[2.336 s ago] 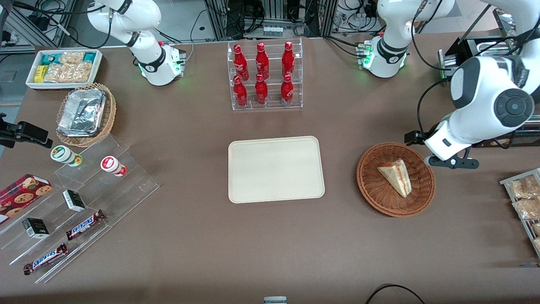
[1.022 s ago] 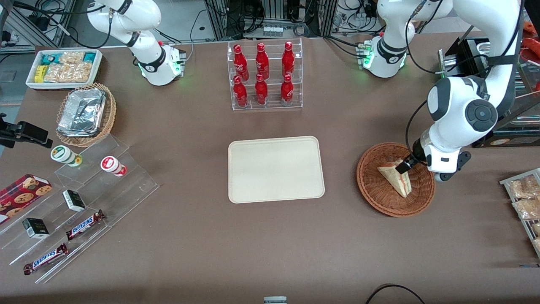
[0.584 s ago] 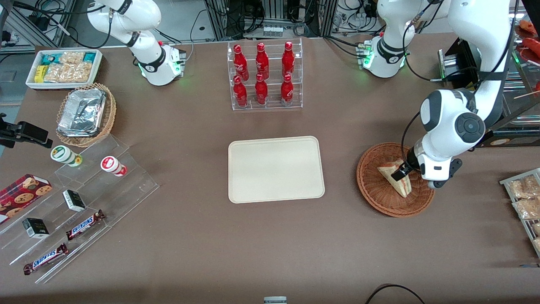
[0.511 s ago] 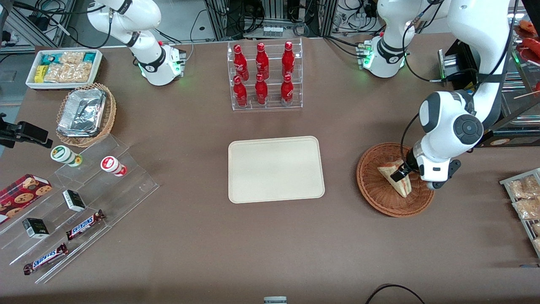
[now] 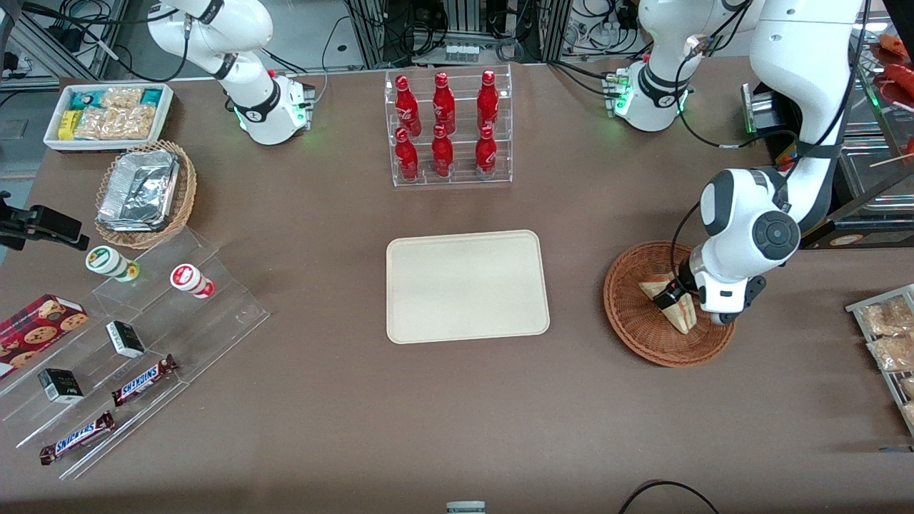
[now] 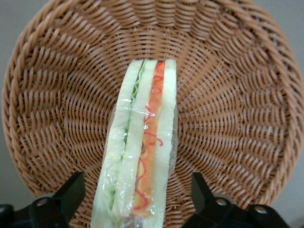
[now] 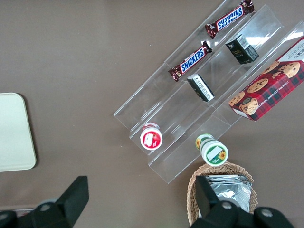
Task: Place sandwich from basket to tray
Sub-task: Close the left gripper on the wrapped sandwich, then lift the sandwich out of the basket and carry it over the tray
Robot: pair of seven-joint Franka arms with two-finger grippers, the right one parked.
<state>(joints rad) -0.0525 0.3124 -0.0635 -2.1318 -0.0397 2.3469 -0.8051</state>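
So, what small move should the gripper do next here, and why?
Probably lower the gripper. The gripper is open and still above the sandwich, which lies below the fingers, not yet gripped. The tray is bare, so grasp first, then lift.

Red bottles point(image 5: 445, 127) in rack – Snickers bars point(image 5: 145, 379), cookie box point(image 5: 37, 325)

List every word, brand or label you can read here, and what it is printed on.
"SNICKERS": two bars on the clear stepped stand.
Cookie box, two dark cartons, two jar lids, red bottles: print unreadable.
Sandwich below the open gripper fingers, in the basket: no text.
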